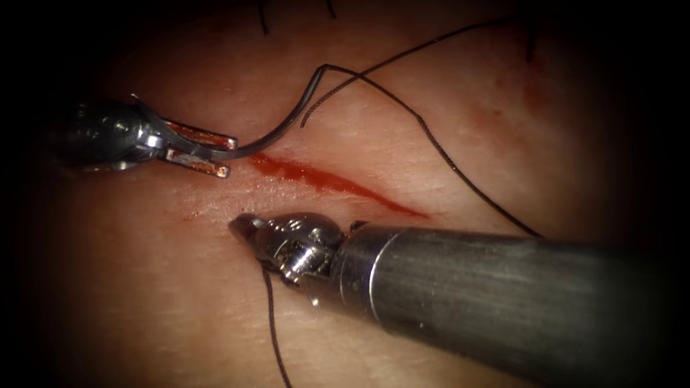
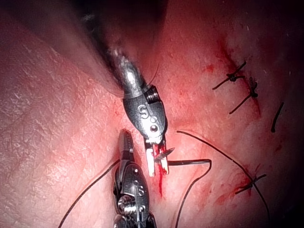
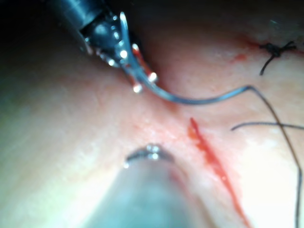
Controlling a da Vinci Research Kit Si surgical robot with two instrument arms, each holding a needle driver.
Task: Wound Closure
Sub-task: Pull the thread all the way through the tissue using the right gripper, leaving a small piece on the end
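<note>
Left tool [image 1: 219, 154] pinching curved needle [image 1: 284, 129] near its pointed end, needle lifted clear of tissue [image 1: 144, 287] above left end of cut [image 1: 330, 183]. Thread [image 1: 438, 147] trailing from needle. Right tool [image 1: 244, 228] pressed together, holding nothing, just below cut.

Left gripper [image 1: 219, 152] clamps something; right gripper [image 1: 241, 226] looks closed, apparently empty.

The left tool [image 1: 215, 154] sits at the left end of the cut [image 1: 338, 183], gripping the needle [image 1: 287, 122] near its pointed end; the needle arcs free above the tissue [image 1: 144, 287]. The right tool [image 1: 248, 228] lies just below the cut, with thread [image 1: 445, 154] crossing behind it.
</note>
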